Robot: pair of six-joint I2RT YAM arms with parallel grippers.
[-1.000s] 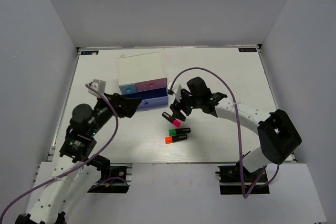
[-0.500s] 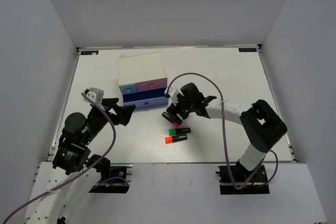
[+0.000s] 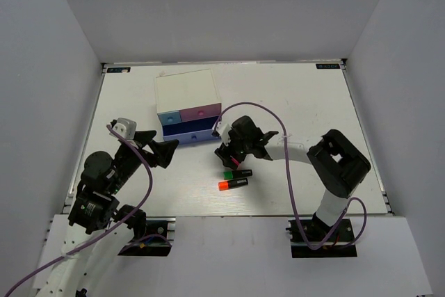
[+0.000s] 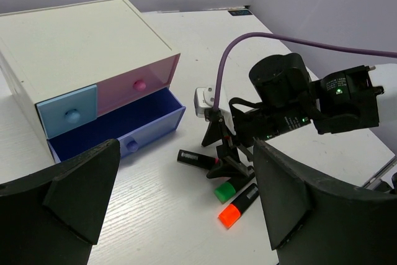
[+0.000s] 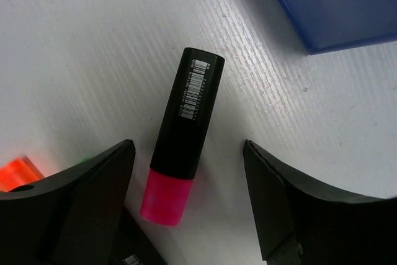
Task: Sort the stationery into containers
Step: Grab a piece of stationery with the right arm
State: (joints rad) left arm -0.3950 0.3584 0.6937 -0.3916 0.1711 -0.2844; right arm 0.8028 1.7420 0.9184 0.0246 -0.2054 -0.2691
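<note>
The pink-ended black marker (image 5: 183,130) lies on the table between the open fingers of my right gripper (image 5: 186,212), which straddles it without gripping; it also shows in the left wrist view (image 4: 197,158). The green-ended marker (image 3: 237,173) and orange-ended marker (image 3: 233,184) lie just nearer. The drawer unit (image 3: 186,90) stands at the back left with its periwinkle drawer (image 4: 118,127) pulled open; the light blue drawer (image 4: 68,113) and pink drawer (image 4: 140,83) are closed. My left gripper (image 3: 157,148) is open and empty, left of the markers. The oblong block and the cube are out of view.
The right arm's purple cable (image 3: 261,107) arcs above the table behind the right gripper. The open periwinkle drawer's corner (image 5: 335,10) sits close beyond the pink marker. White walls enclose the table on three sides.
My left gripper has drawn back from the open periwinkle drawer toward the near left. My right gripper has moved down until its fingers straddle the pink marker.
</note>
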